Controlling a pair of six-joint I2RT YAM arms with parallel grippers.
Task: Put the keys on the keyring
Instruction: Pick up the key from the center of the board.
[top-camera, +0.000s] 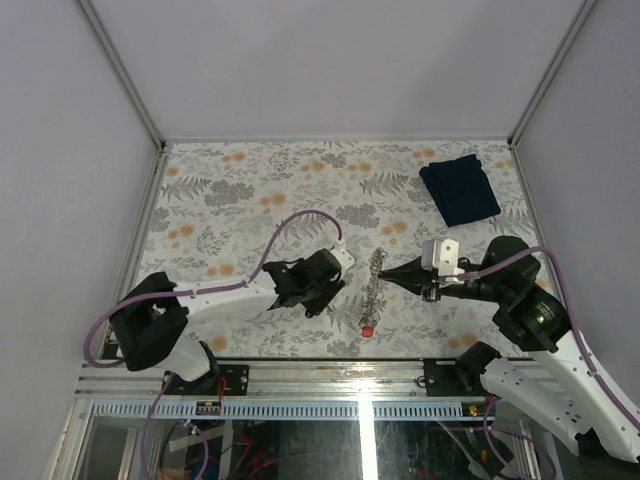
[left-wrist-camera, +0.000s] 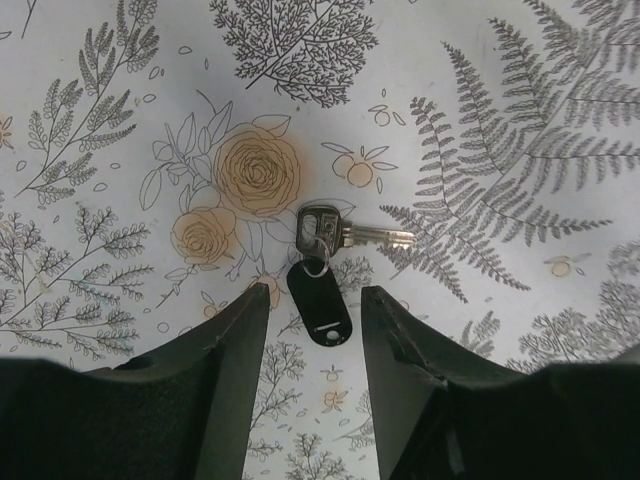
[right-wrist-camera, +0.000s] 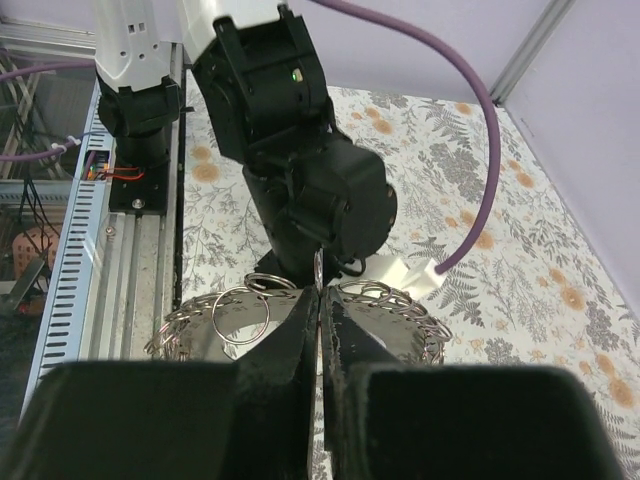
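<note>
Left of the keyring (top-camera: 376, 283), the left gripper (left-wrist-camera: 315, 298) is hovering with fingers spread, grasping nothing; a black-tagged key (left-wrist-camera: 335, 232) is lying on the table (top-camera: 250, 170) just ahead of their tips. The keyring is hanging in the air, red tag (top-camera: 368, 328) at its near end. On its right, the right gripper (right-wrist-camera: 320, 295) is clenching, seemingly pinching one thin ring of it

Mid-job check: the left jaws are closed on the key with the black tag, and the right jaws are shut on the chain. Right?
Not quite: the left gripper has its jaws open, and the key lies loose on the table just ahead of them, as the left wrist view shows. The right gripper is shut on the chain, as you said.
</note>
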